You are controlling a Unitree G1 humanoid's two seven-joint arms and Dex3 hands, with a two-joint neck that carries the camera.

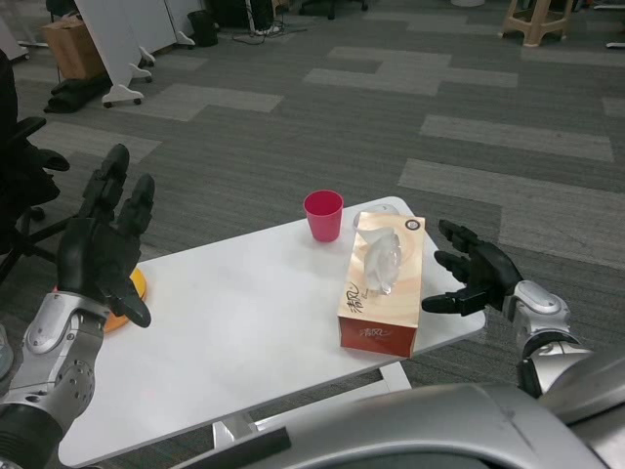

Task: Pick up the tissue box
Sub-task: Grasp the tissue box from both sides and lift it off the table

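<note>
The tissue box (381,284) lies flat on the worktop (244,332), long axis running from near edge to far edge, just beside the right hand (476,277), whose spread fingers hold nothing. The left hand (98,254) hovers well apart, fingers open, empty.

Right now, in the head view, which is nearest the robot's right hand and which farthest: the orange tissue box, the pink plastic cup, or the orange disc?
From the right hand:
1. Orange tissue box, just beside it.
2. Pink plastic cup, beyond the box, at the table's far edge.
3. Orange disc, across the table, by the left hand.

Even indoor light (slightly soft focus)
</note>
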